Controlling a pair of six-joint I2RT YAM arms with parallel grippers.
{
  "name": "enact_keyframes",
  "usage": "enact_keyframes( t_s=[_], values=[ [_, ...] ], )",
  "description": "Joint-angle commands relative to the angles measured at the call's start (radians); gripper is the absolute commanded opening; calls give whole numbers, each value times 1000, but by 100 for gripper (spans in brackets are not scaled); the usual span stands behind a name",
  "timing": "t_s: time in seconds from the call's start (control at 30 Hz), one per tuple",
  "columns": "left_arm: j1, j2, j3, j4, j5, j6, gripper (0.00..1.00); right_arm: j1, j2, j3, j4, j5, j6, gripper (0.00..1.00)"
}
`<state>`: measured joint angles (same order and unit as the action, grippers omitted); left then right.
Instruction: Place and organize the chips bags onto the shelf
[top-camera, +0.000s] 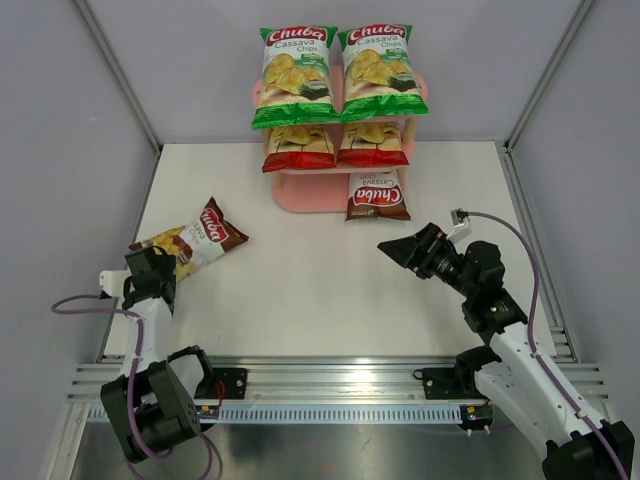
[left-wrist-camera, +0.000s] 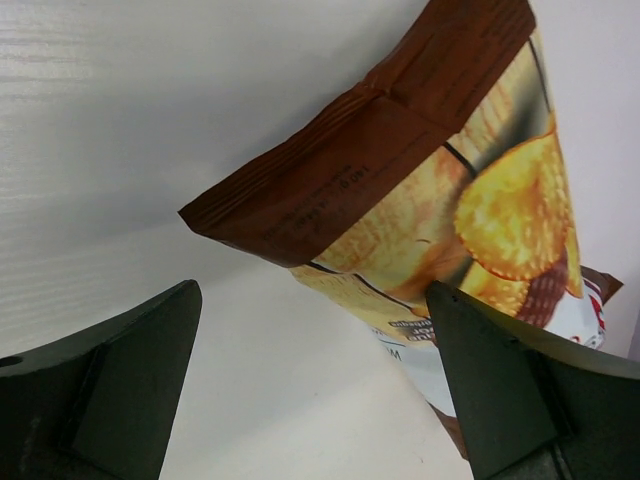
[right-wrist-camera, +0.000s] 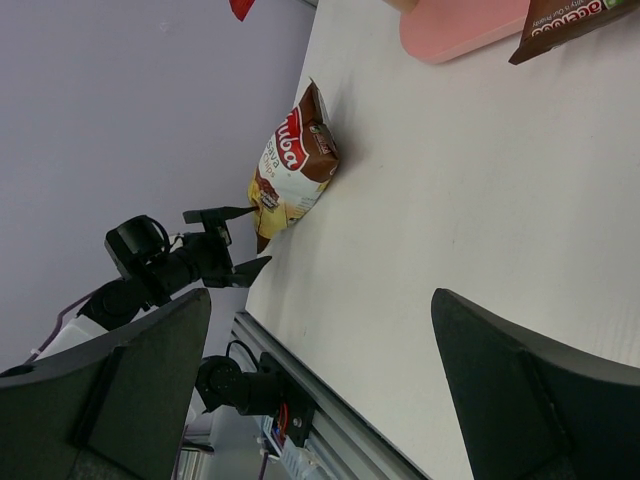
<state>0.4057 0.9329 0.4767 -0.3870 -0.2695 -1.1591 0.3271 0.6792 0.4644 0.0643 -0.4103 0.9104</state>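
The pink shelf (top-camera: 305, 195) stands at the back middle of the table. Two green chips bags (top-camera: 296, 75) (top-camera: 380, 70) stand on its top board, two red bags (top-camera: 298, 147) (top-camera: 373, 145) on the middle board, and one dark brown bag (top-camera: 377, 196) on the right of the bottom board. A second dark brown bag (top-camera: 200, 238) lies flat on the table at the left. My left gripper (top-camera: 165, 262) is open just short of its near end; the bag's crimped edge (left-wrist-camera: 420, 170) lies ahead of the jaws, slightly right. My right gripper (top-camera: 395, 248) is open and empty over the table's right middle.
A metal rail (top-camera: 330, 385) runs along the near table edge. Grey walls close in the left, back and right sides. The right wrist view shows the loose brown bag (right-wrist-camera: 295, 160), the left gripper (right-wrist-camera: 235, 240) and the shelf base (right-wrist-camera: 460, 30).
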Motion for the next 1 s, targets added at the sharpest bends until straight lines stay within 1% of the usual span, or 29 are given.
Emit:
enact_keyframes(
  t_s=[0.0, 0.1, 0.13, 0.4, 0.5, 0.63, 0.73, 0.83, 0.97],
  values=[
    [12, 36, -33, 166, -22, -47, 99, -3, -1, 54, -11, -15, -28, 99],
    [16, 63, -76, 269, -25, -45, 99, -3, 2, 68, -23, -9, -36, 99],
    [21, 76, -90, 327, -22, -34, 99, -3, 6, 74, -24, -8, -35, 99],
    [42, 260, -89, 577, 6, 10, 99, -2, 19, 85, -20, 5, -24, 99],
    [41, 290, -104, 648, 21, 18, 99, -3, 22, 91, -18, 10, -27, 99],
    [42, 340, -102, 802, 53, 42, 99, -3, 43, 103, -6, 11, -28, 99],
    [41, 371, -90, 867, 81, 50, 99, -2, 66, 111, 5, 4, -28, 99],
    [42, 403, -67, 881, 90, 53, 99, -2, 80, 112, 17, -4, -22, 99],
    [42, 440, -20, 821, 81, 45, 99, -2, 100, 114, 32, -7, -19, 100]
  ],
)
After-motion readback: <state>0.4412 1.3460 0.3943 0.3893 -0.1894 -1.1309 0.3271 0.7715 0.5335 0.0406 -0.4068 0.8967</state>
